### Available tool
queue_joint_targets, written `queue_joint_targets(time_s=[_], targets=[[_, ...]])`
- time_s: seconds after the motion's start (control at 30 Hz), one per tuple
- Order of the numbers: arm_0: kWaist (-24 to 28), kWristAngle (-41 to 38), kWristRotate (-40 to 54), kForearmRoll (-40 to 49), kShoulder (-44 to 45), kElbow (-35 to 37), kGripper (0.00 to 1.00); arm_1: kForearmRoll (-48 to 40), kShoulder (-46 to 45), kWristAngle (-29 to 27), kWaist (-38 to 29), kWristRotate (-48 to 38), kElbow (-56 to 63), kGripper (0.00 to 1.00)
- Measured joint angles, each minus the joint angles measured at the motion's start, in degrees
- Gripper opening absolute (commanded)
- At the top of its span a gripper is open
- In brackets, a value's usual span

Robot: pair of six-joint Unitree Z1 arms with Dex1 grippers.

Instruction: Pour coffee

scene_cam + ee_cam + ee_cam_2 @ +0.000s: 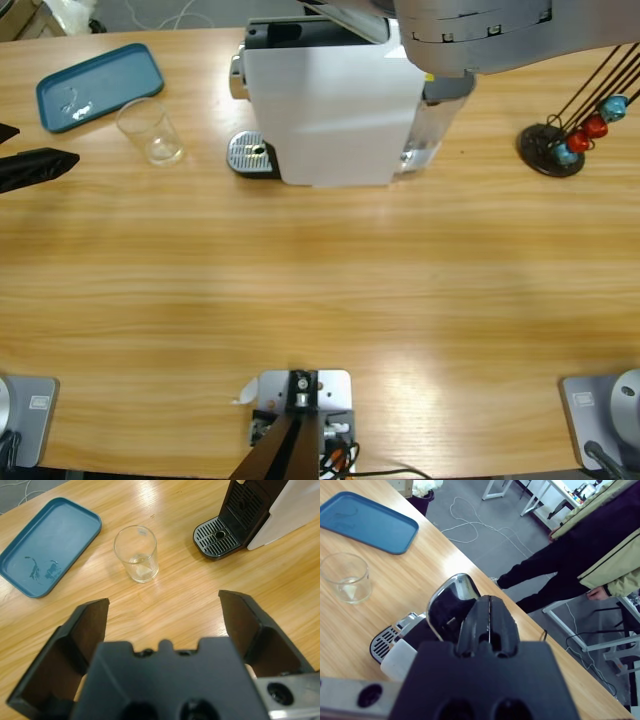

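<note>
A small clear glass tumbler (150,132) stands upright on the table, left of the white coffee machine (330,110). It looks empty, and no coffee shows in any view. My left gripper (40,148) is at the table's left edge. In the left wrist view it (163,601) is open and points at the tumbler (136,554), well short of it. My right gripper (490,602) is shut on nothing, just above the machine's chrome lever (445,602). The right arm (470,40) hangs over the machine's top.
A blue tray (100,85) lies at the back left, behind the tumbler. The machine's drip tray (250,155) faces left. A capsule stand (560,140) with red and blue capsules is at the right. A person (590,555) stands beyond the table.
</note>
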State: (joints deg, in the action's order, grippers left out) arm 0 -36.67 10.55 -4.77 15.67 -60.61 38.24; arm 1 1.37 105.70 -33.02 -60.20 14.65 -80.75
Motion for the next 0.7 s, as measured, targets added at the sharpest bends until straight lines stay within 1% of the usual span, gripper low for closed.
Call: queue_joint_targets(time_s=[0.43, 0.7], targets=[[0.0, 0.0, 0.0, 0.0, 0.0, 0.0, 0.945, -2.7, 2.4, 0.8, -0.6, -2.8, 1.2, 0.000], [0.0, 0.0, 0.0, 0.0, 0.0, 0.0, 0.945, -6.2, 2.6, 0.9, -1.1, -4.2, 3.5, 0.000]])
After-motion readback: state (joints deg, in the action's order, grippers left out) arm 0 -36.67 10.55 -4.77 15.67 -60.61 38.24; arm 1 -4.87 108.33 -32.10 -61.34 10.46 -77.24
